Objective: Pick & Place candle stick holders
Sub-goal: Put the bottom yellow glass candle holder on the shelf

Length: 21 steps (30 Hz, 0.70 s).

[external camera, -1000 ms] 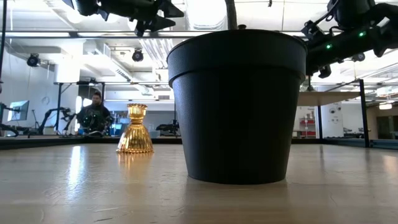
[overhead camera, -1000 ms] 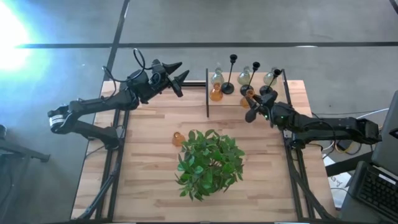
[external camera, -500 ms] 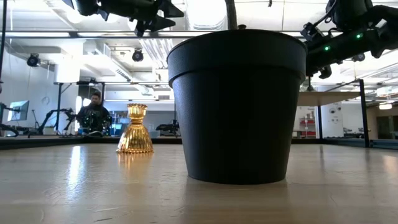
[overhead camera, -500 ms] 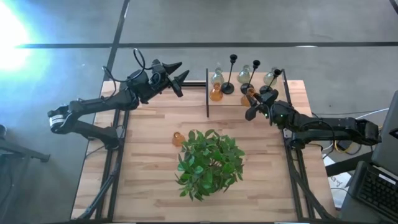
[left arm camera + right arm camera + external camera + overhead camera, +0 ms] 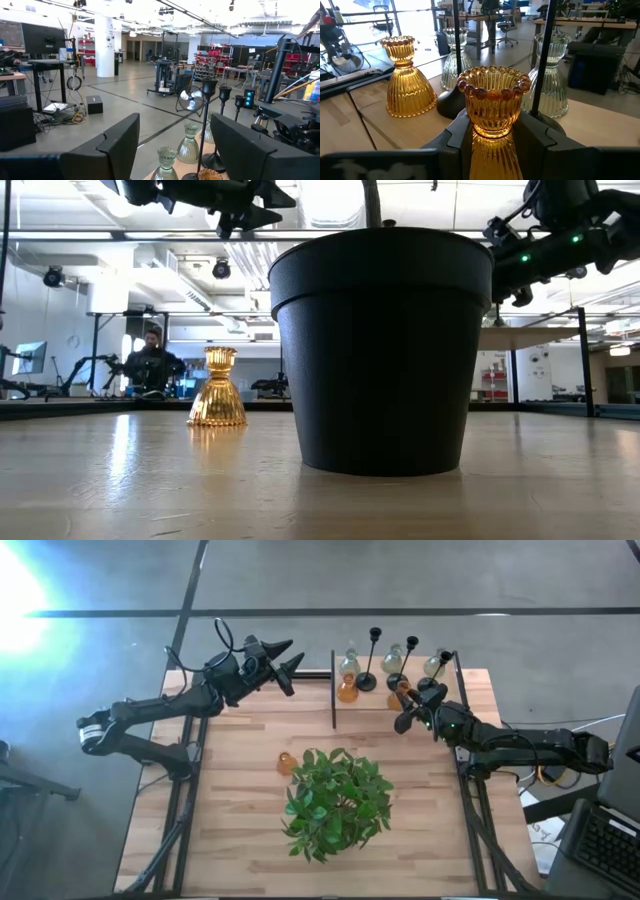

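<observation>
Held piece: amber holder (image 5: 492,107), ribbed glass with a beaded rim, upright between the fingers of the right pincer (image 5: 403,708), at the far right of the bench (image 5: 240,830) just in front of the shelf group
Right pincer: closed on the amber holder at its narrow waist, below the cup
Left pincer (image 5: 285,658): fingers spread wide, nothing between them, raised over the far left of the bench, well apart from the holders
Shelf group (image 5: 392,665): black thin-stemmed, amber and clear holders standing close together at the far edge
Stray piece: one amber holder (image 5: 218,388) alone on the bench beside the potted plant (image 5: 337,802)
Handling, judged: rigid, smooth, likely slippery glass; brittle, so chipping on a neighbour is the risk; light enough for one pincer
Best hold, judged: the waist, where the flare above and below stops sliding; the black ones by the stem, as they look top-heavy
</observation>
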Available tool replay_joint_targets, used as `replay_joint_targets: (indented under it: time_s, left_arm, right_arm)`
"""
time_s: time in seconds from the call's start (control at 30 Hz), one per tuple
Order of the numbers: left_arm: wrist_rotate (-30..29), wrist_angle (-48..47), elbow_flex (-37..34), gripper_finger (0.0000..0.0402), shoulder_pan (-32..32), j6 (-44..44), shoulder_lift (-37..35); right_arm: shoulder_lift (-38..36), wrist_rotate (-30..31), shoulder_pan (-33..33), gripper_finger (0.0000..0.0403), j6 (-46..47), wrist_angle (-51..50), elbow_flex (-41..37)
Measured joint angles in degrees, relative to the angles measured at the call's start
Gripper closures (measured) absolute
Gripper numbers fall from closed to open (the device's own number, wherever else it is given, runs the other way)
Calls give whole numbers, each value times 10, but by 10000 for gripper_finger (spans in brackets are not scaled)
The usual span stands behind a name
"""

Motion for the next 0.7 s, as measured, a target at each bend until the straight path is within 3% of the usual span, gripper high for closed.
replay_joint_targets:
  time_s: [0.7]
  left_arm:
    - [0, 0, 0, 154, 0, 0, 0]
  right_arm:
    - [18, 11, 0, 302, 10, 2, 0]
